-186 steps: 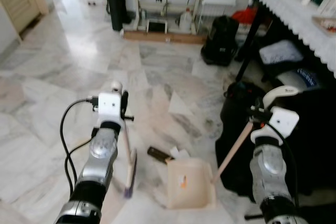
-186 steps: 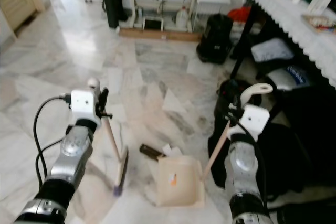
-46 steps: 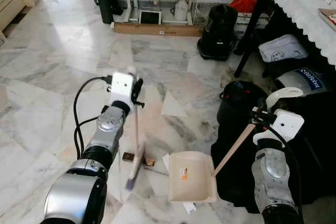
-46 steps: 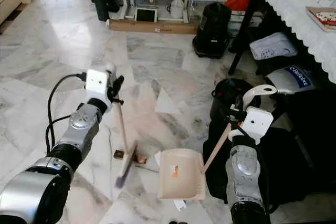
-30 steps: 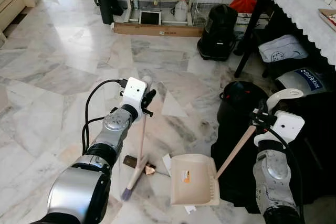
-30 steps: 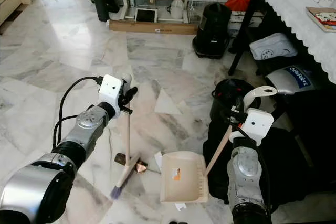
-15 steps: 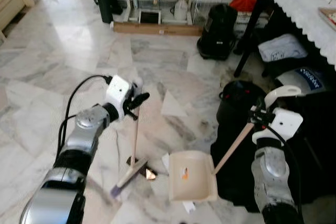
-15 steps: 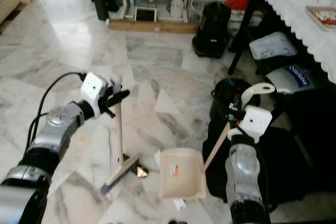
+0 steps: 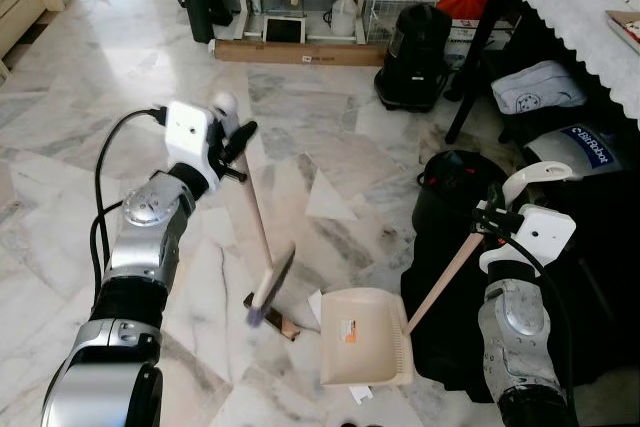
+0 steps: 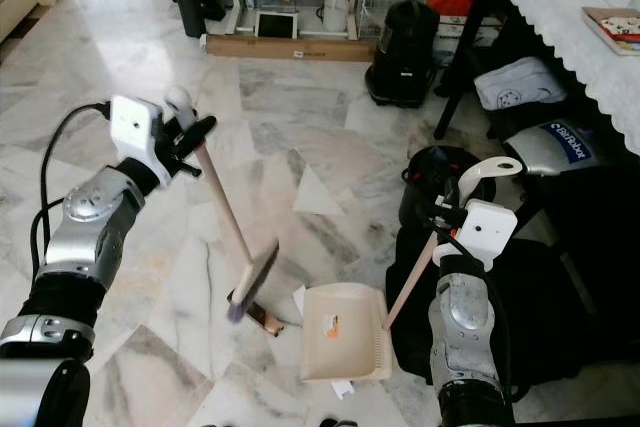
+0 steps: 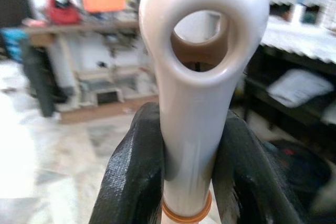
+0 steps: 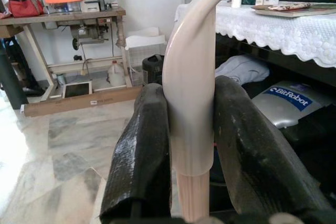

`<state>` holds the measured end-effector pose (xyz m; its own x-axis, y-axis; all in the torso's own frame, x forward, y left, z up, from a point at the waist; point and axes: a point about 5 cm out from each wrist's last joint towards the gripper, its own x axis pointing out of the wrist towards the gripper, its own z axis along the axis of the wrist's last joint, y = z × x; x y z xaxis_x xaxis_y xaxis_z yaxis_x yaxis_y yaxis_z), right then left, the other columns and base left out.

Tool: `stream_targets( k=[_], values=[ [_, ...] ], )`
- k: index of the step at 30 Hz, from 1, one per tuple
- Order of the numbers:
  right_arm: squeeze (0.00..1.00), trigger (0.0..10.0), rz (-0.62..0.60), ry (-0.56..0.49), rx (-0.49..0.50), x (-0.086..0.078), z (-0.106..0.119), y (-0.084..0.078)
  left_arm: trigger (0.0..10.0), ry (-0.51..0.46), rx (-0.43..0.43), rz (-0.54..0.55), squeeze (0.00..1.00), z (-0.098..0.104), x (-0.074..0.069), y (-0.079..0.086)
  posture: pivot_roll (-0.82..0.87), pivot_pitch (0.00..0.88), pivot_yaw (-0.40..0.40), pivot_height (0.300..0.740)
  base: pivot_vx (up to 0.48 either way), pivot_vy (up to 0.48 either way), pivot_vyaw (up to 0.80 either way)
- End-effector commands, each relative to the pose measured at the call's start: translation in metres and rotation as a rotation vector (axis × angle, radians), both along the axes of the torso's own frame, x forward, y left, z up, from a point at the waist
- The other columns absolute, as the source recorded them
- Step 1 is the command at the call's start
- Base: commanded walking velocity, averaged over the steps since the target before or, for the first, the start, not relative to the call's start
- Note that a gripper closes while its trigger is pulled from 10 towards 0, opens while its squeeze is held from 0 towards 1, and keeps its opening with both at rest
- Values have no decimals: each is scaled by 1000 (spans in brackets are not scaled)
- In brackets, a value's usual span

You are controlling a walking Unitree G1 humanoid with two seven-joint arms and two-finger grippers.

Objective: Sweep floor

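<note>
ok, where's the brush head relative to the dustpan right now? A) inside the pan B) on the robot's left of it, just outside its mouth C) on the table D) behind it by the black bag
B: the brush head sits left of the dustpan, beside the brown scrap, outside the pan.

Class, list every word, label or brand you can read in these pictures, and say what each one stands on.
"BitRobot": on the grey bag under the table, clear in the right wrist view.
Orange sticker on the dustpan: too small to read.
Book on the white tablecloth: print too blurred to read.
White jug by the far wall: no legible label.
</note>
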<state>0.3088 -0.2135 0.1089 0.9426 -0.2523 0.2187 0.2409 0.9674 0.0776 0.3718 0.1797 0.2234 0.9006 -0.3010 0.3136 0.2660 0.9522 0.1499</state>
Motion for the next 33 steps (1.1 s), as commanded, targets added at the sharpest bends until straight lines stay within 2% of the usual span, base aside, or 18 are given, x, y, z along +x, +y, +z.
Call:
stream_targets(
  k=[1,6,11,18,24,27,33],
  values=[
    [0,10000,-10,-22,2,1,4,-2,10000,-75,13,37,0,13,1,-1,57,117,-52,740,0,0,0],
    [0,10000,-5,-25,4,1,4,0,10000,-61,50,65,0,0,7,-14,55,118,-52,740,0,0,0],
    [0,10000,-8,-26,3,0,4,-2,10000,-8,46,103,0,-18,14,-26,43,118,-51,740,0,0,0],
    [0,10000,-15,-24,-2,-2,4,-4,10000,55,118,106,0,-42,16,-42,30,120,-50,740,0,0,0],
    [0,10000,-15,-23,-5,-3,3,-4,10000,101,156,60,0,-53,17,-52,29,121,-51,740,0,0,0],
    [0,10000,-15,-17,-5,-3,2,-5,10000,127,175,4,0,-57,16,-56,33,120,-51,740,0,0,0],
    [0,10000,-12,-14,-2,-3,1,-3,10000,154,238,-90,0,-65,12,-56,39,119,-51,740,0,0,0]
  ],
)
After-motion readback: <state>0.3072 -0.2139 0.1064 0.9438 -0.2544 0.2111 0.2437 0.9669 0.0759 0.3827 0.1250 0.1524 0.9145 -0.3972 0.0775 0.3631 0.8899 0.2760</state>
